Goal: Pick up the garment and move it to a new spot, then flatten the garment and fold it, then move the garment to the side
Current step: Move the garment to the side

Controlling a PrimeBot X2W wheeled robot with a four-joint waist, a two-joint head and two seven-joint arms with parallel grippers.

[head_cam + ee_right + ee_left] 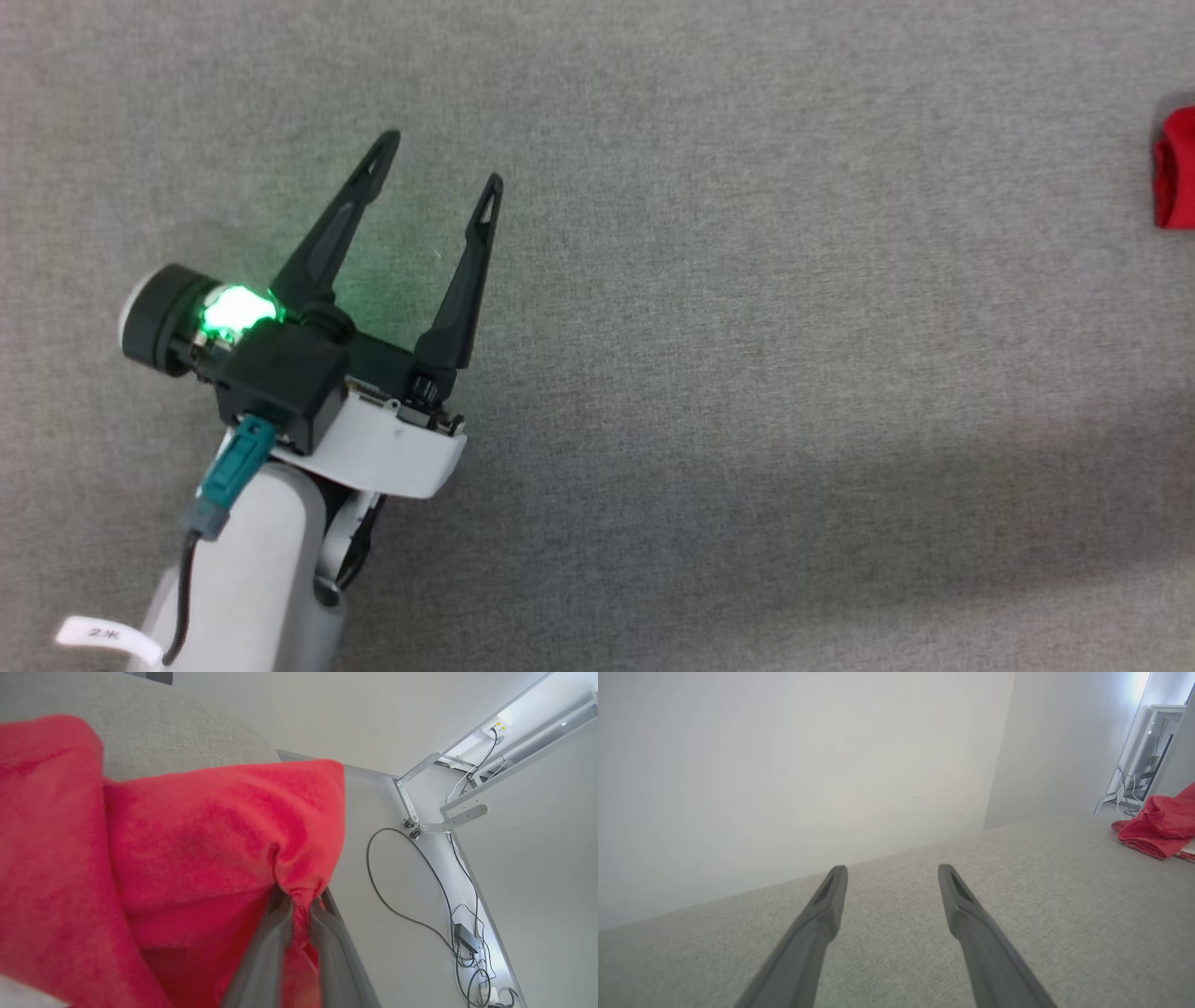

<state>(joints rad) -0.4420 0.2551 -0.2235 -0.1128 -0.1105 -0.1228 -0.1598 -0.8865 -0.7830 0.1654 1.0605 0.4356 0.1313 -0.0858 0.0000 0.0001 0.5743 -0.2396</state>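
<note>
Red cloth, soft with a fuzzy nap: the garment [210, 830] hangs in thick folds around the right gripper [299, 900] in the right wrist view. A sliver of white shows at that view's lower left corner.

Right gripper: fingers nearly together, pinching a gathered tuck of the red cloth, which puckers at the tips.

Left gripper [439, 163]: fingers spread wide, nothing between them, above bare grey woven table covering [747, 373].

Garment position: at the far right edge of the head view [1176, 173], well apart from the left gripper. In the left wrist view it is a crumpled heap [1157, 826] on the grey covering, far right.

Handling, my judgement:
- light and limp, with no stiffness, so it will sag and bunch wherever it is unsupported
- the nap should grip well between the fingers, so slipping is unlikely
- not fragile
- a mid-cloth pinch like this one suits carrying only
- flattening calls for a hold on an edge or corner, best one corner per gripper, to pull the cloth taut

Writing: a small white tag [103, 637] on the left arm's cable carries dark marks, too small to read. No brand seen on the garment.
</note>
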